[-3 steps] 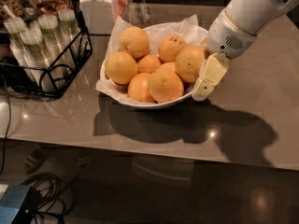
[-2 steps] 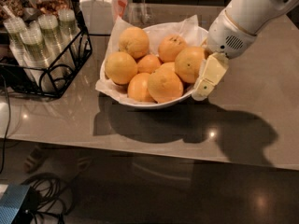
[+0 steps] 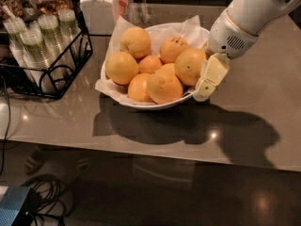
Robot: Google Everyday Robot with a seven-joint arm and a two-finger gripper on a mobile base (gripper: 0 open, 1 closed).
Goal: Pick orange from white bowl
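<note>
- Gripper (image 3: 207, 81) sits low at the right rim of the white bowl (image 3: 153, 106), hard against the orange (image 3: 190, 66). Cannot tell whether it is gripping or gaping.
- The orange rests at the pile's right edge, nearest the arm, which probably explains the side approach.
- The front orange (image 3: 164, 86) touches it and may roll on lifting.
- Paper liner (image 3: 195, 27) cradles the heap.
- Wire rack (image 3: 70, 74) stands well apart on the left.

Warm light from above and behind falls brightly on the bowl (image 3: 141, 105); the floor (image 3: 141, 197) is dim. The pincer (image 3: 203, 86), at the bowl's right rim, and the arm (image 3: 256, 8) throw a broad dark shadow forward across the glossy counter (image 3: 268, 79), which shows small glare spots.
</note>
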